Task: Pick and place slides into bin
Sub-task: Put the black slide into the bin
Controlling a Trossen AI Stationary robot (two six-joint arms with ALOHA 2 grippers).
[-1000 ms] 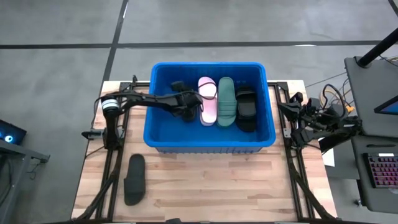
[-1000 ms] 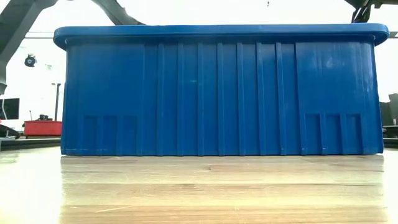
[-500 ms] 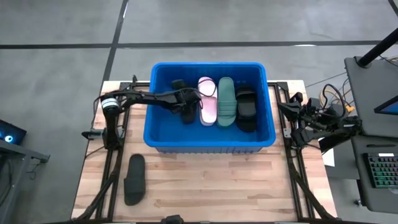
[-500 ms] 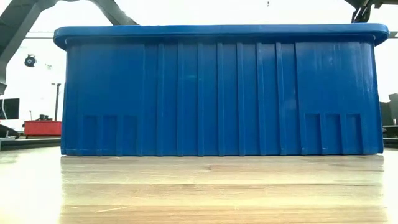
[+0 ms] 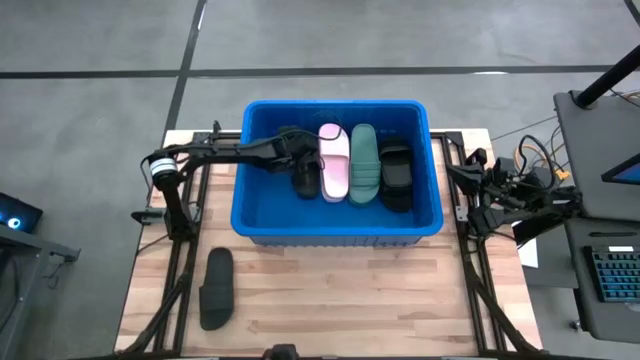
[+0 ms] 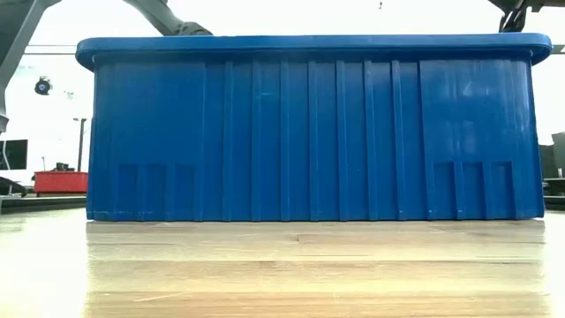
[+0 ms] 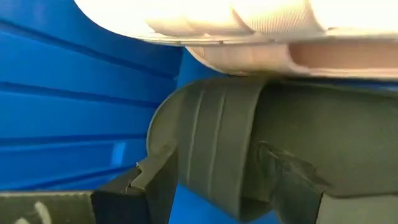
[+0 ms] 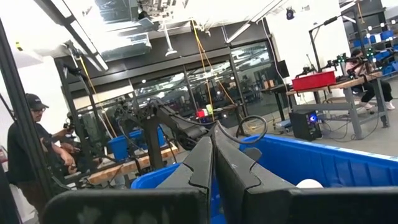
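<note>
The blue bin (image 5: 335, 235) stands mid-table and fills the low view (image 6: 309, 132). Inside it lie a black slide (image 5: 305, 180), a pink slide (image 5: 334, 160), a green slide (image 5: 363, 162) and another black slide (image 5: 396, 175). One more black slide (image 5: 216, 288) lies flat on the table near the front left. My left gripper (image 5: 297, 152) reaches into the bin and is open, its fingers either side of the left black slide's ribbed strap (image 7: 217, 143), with the pink slide (image 7: 249, 25) beyond. My right gripper (image 8: 213, 149) waits shut beside the bin's right wall (image 5: 462, 185). My left gripper stands open, slanting down from the table's left, with its fingers (image 7: 152, 177) on either side of the black slide's strap. Whether they touch the strap I cannot tell. The slide rests in the bin next to the pink one.
The bin's tall ribbed walls (image 7: 62, 93) enclose my left gripper. Bare wooden table (image 5: 330, 300) lies in front of the bin. A keyboard and desk (image 5: 610, 280) stand off the right edge. A person (image 8: 28, 155) stands in the room beyond.
My left gripper has risen a little and swung toward the bin's far left corner, its wrist turning as it went. The black slide under it stays lying in the bin beside the pink slide.
</note>
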